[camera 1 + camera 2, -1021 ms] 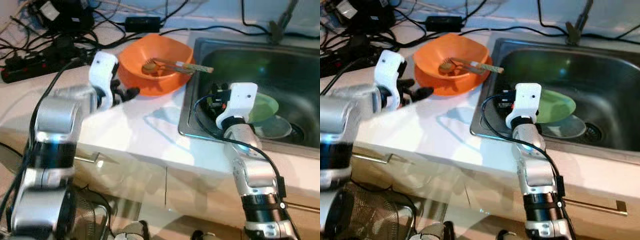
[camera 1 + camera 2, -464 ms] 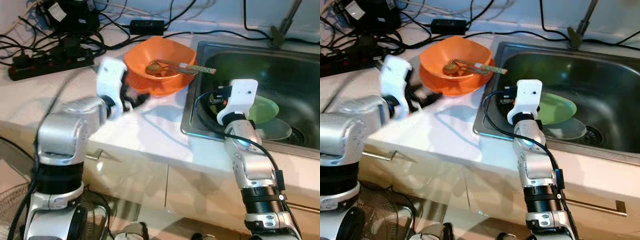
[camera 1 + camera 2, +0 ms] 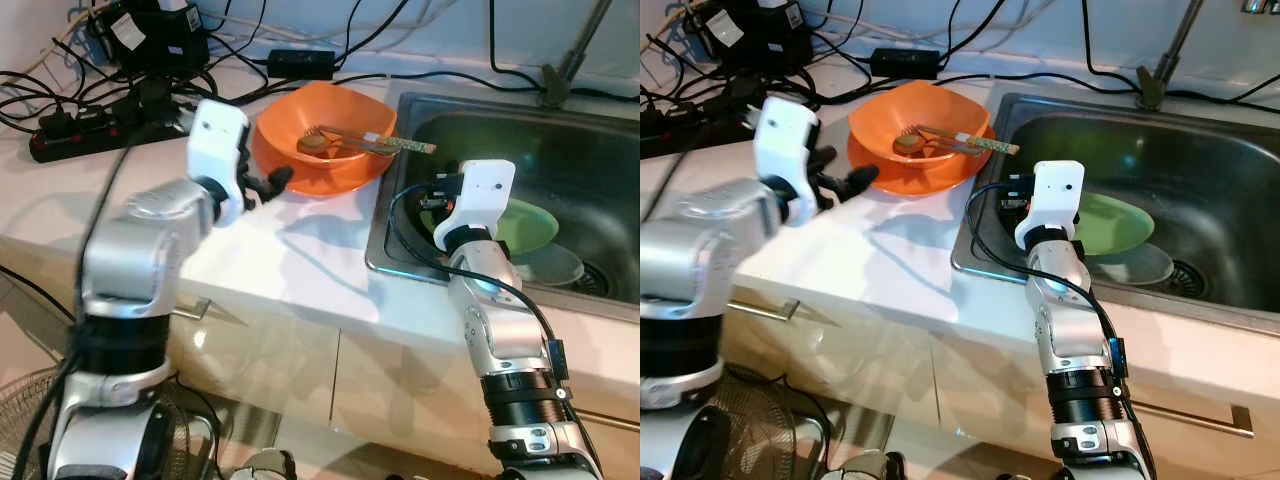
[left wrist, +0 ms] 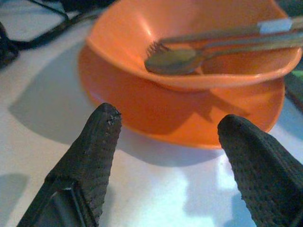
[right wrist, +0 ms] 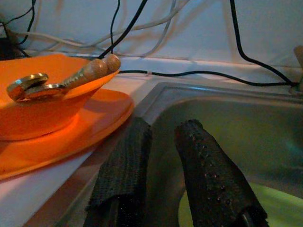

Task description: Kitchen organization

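Note:
An orange bowl (image 3: 322,122) sits on an orange plate (image 4: 189,118) on the white counter, just left of the sink. A fork and a spoon (image 3: 352,143) lie in the bowl, handles poking toward the sink. My left gripper (image 3: 268,184) hovers open just in front of the plate's near rim, its black fingertips (image 4: 102,137) spread wide with nothing between them. My right gripper (image 5: 163,175) hangs over the sink's left edge, fingers close together, holding nothing. A green plate (image 3: 527,222) lies in the steel sink (image 3: 590,150) over a grey dish (image 3: 555,262).
A black power strip (image 3: 95,130), adapters and tangled cables crowd the counter's back left. The tap's base (image 3: 560,78) stands behind the sink. Cabinet fronts with a metal handle (image 3: 1195,415) run below the counter. White counter (image 3: 300,250) lies bare in front of the orange plate.
The camera has shifted a little. My left gripper has moved closer to the orange plate's front rim. The right arm has stayed over the sink's edge.

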